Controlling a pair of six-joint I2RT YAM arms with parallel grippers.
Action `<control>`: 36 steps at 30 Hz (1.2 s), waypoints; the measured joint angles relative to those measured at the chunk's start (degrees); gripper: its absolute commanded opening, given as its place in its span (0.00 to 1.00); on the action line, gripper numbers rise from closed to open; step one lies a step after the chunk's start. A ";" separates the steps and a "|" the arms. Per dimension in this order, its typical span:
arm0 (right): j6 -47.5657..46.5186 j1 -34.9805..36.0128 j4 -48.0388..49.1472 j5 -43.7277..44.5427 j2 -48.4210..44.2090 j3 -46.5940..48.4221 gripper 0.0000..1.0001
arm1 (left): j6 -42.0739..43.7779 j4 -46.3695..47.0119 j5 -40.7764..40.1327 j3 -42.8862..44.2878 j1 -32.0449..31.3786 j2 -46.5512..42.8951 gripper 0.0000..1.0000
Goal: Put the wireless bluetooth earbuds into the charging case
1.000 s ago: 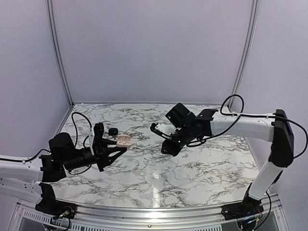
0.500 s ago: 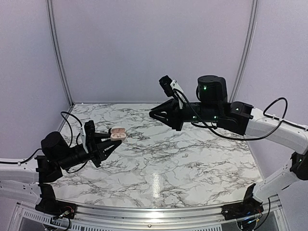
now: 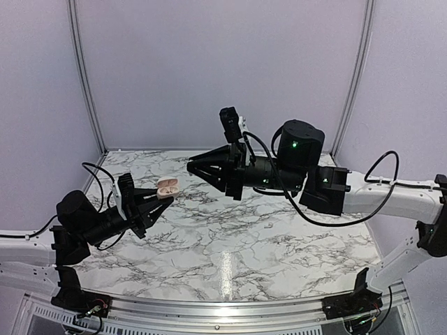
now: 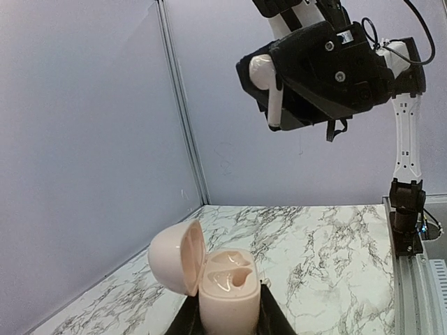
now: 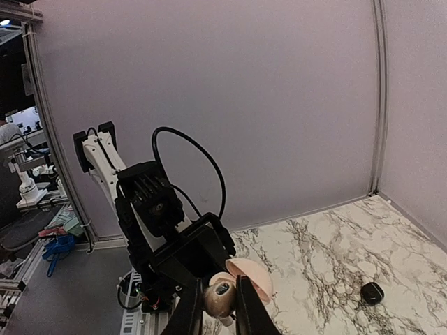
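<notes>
White arm links [image 3: 391,195], black joint housings [image 3: 302,150], looping black cables [image 5: 202,157], green indicator lights [image 3: 294,145], black wedge-shaped right tool [image 3: 190,164]

Grey-veined marble table [image 3: 230,237], plain lilac walls [image 3: 209,70], metal corner posts [image 3: 84,77], aluminium front rail [image 3: 209,307]

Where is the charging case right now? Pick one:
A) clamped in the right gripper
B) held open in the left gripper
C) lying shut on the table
B: the left gripper is shut on the charging case, lid open, above the table; the right gripper grips a white earbud instead.
</notes>
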 measured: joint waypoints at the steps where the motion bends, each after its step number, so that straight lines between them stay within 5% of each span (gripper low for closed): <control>1: 0.02 0.48 0.42 0.02 0.50 0.13 0.07 | 0.04 0.13 -0.07 0.00 -0.04 0.00 0.00; 36: 8.11 2.71 9.35 4.63 11.15 4.31 0.07 | -4.98 8.96 -2.75 0.00 -0.28 2.95 0.00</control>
